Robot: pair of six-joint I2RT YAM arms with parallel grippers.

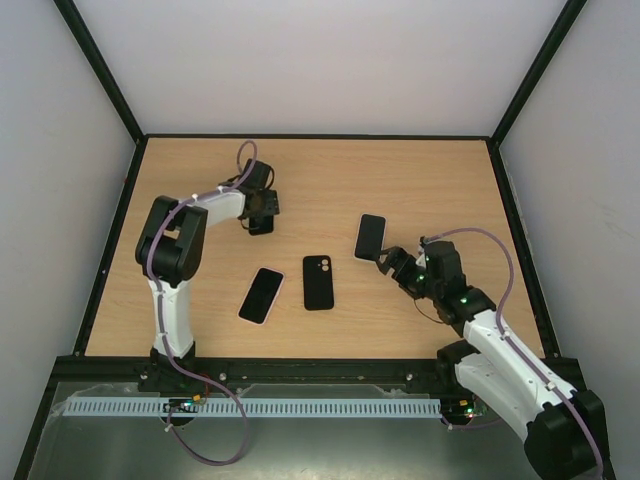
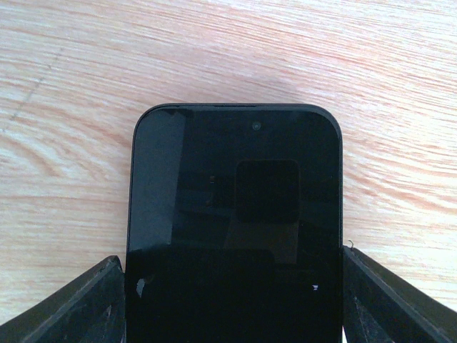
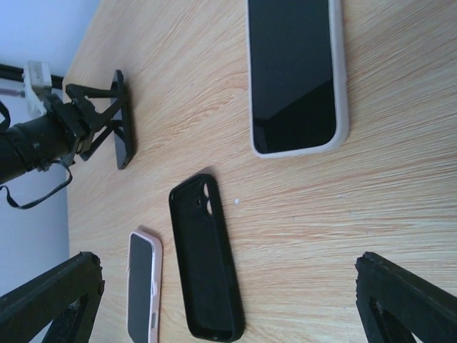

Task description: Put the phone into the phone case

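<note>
Left claw [image 1: 262, 222]: closed on the long sides of the black phone [image 2: 234, 214], one finger [image 2: 78, 307] against each edge, in the left half of the table [image 1: 420, 180].
Black phone: screen toward the left wrist camera and dark. From the right wrist view it [image 3: 126, 146] shows edge-on, raised off flat. Whether its lower edge touches the wood cannot be told.
Black case [image 1: 318, 282]: lies empty and flat at the middle of the table, open side up, camera cut-out at its far end. It is well apart from the held phone, nearer and to the right of it.
Right claw [image 1: 392, 262]: jaws wide, nothing between the fingers [image 3: 50, 304], raised over the right side of the table.
Phone in a pale case [image 1: 370, 237]: flat, screen up, just beyond the right claw.
Phone in a pink case [image 1: 261, 295]: flat, screen up, just left of the black case, angled slightly.
</note>
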